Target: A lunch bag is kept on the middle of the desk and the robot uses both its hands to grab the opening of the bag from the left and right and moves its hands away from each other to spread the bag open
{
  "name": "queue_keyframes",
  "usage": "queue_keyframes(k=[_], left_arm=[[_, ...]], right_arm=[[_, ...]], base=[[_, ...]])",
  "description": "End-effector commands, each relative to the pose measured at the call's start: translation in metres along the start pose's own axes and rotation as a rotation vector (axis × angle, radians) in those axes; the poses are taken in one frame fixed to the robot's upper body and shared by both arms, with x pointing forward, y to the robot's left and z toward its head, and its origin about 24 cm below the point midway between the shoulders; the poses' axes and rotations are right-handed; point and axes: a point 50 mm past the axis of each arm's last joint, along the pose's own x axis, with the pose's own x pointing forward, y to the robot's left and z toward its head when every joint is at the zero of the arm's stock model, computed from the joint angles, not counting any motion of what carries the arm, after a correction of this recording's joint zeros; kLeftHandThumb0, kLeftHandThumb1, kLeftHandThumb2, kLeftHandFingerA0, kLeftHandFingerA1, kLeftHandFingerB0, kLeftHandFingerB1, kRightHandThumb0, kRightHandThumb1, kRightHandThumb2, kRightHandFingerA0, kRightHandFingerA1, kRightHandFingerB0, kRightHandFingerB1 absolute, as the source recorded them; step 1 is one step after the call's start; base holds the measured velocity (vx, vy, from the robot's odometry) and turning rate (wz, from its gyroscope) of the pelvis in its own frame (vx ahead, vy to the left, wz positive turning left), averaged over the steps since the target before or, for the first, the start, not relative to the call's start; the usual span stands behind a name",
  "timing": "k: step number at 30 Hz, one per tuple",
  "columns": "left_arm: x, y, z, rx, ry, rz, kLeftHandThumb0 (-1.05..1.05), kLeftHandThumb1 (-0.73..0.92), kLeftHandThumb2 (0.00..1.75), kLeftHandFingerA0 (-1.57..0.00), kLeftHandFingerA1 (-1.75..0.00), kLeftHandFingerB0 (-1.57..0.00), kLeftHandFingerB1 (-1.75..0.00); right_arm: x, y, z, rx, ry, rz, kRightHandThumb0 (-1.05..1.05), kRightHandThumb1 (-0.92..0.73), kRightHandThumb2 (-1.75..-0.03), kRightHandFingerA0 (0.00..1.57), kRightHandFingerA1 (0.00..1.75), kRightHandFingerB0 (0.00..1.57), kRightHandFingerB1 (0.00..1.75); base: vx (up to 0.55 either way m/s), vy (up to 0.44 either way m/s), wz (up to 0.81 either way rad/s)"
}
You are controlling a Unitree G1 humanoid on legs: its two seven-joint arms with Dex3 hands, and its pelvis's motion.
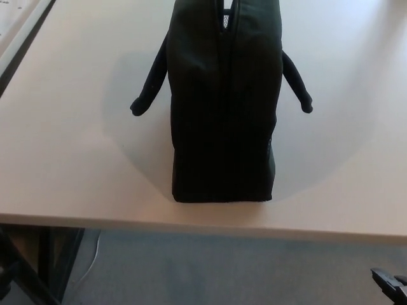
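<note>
Head view: black bag stands upright mid-desk, near the front edge, handles drooping either side. Right hand barely shows bottom right, below desk level; finger state cannot be told.

One bag, one desk.
A single black lunch bag with two drooping handles stands on one desk.

The lunch bag before me is plain black, its two handles black too; the desk is pale beige, the floor grey-blue.
</note>
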Motion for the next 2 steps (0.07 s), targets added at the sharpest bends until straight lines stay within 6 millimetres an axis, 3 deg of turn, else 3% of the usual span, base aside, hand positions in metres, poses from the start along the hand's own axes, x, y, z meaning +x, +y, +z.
queue_keyframes(k=[1,2], left_arm=[[-0.0016,0.0061,-0.0004,-0.063,0.016,-0.029,-0.5,0.79,0.62,-0.43,-0.38,-0.2,-0.27],[-0.0016,0.0061,-0.0004,-0.063,0.016,-0.029,-0.5,0.79,0.62,-0.43,-0.38,-0.2,-0.27]], right_arm=[[-0.0013,-0.0018,-0.0001,0.029,0.014,-0.065,-0.51,-0.58,-0.8,0.28,0.45,0.12,0.38],[-0.0013,-0.0018,-0.0001,0.029,0.014,-0.065,-0.51,-0.58,-0.8,0.28,0.45,0.12,0.38]], base=[[0.0,0.0,0.0],[0.0,0.0,0.0]])
